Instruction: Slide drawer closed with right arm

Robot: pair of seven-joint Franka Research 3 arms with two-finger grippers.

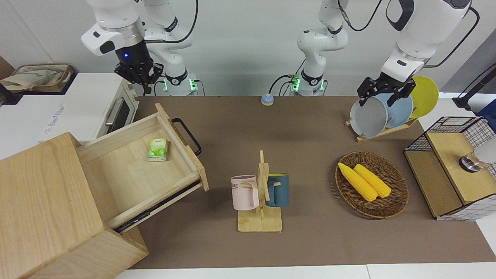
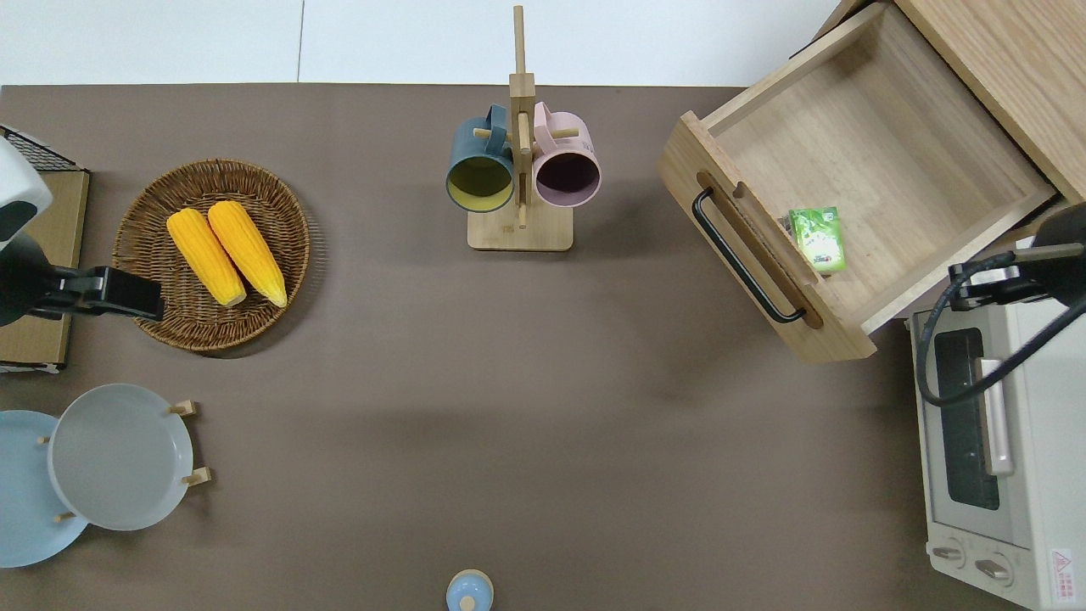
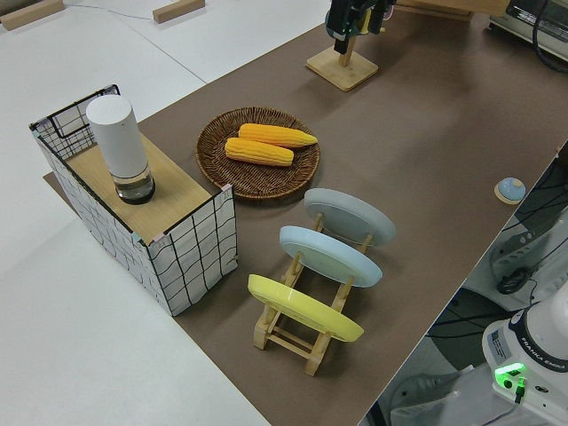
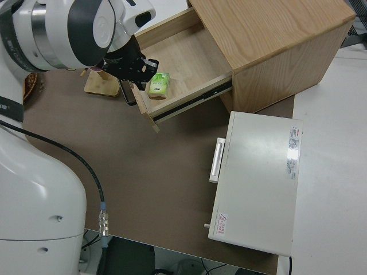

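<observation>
The pale-wood drawer [image 1: 131,174] stands pulled far out of its large pale-wood box [image 1: 42,201], with the black loop handle [image 1: 188,135] on its front panel. It also shows in the overhead view [image 2: 874,144] and the right side view [image 4: 183,63]. A small green pack [image 1: 157,149] lies inside, near the front panel. My right gripper [image 1: 140,79] hangs shut and empty, high in the air. It is at the drawer's corner nearest the robots, by the toaster oven's edge, and touches nothing. The left arm is parked.
A white toaster oven [image 2: 1001,441] stands nearer to the robots than the drawer. A wooden mug stand [image 2: 519,170] with two mugs is mid-table, beside the drawer front. A wicker basket [image 2: 153,322] of corn, a plate rack [image 1: 381,130] and a wire-framed shelf box [image 1: 449,170] stand toward the left arm's end.
</observation>
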